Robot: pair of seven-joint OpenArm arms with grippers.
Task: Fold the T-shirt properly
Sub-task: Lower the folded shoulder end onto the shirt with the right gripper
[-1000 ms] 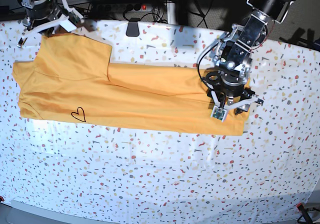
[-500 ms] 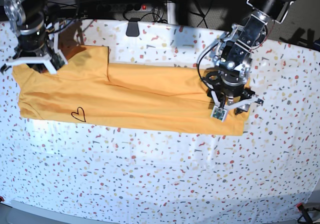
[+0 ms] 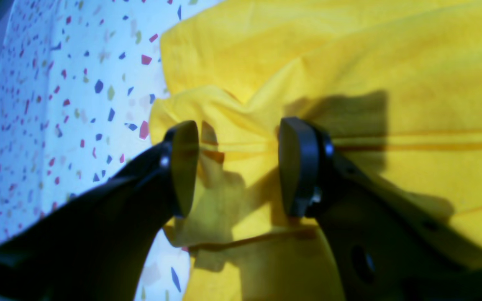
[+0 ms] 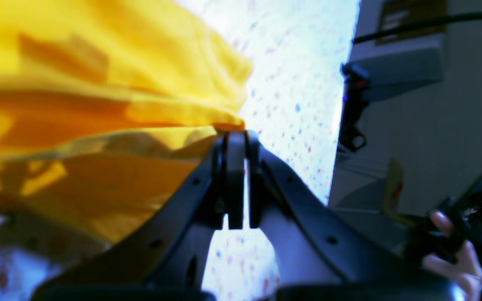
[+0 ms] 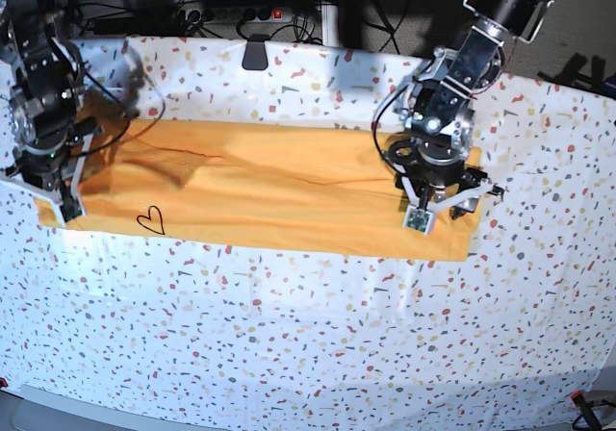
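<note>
Cloth fills most of the scene: the orange-yellow T-shirt (image 5: 260, 186) lies on the speckled counter (image 5: 308, 344) as a long band running across the base view, with a small black heart outline (image 5: 151, 220) drawn near its near edge toward that view's left end. The left pincer (image 5: 438, 200) sits over the band's right end in the base view, pointing down onto the fabric. In the left wrist view this left pincer (image 3: 234, 167) is released, its two dark fingers (image 3: 182, 167) spread wide with bunched yellow cloth (image 3: 349, 83) lying in the gap between them, and a stitched hem runs across just behind the tips; whether the tips press the fabric cannot be told. The terrazzo-patterned counter (image 3: 57, 83) shows bare to the left of the cloth's edge there. The right pincer (image 5: 53, 195) stands at the band's opposite end in the base view, at the shirt's corner nearest that view's left edge. In the right wrist view the right pincer (image 4: 237, 175) is clenched, the fingertips pressed nearly together and pinching a thin edge of the T-shirt (image 4: 98, 83), which drapes away in blurred folds to the left. A person's hand (image 4: 454, 255) grips a dark device at that view's lower right corner, well apart from the counter.
</note>
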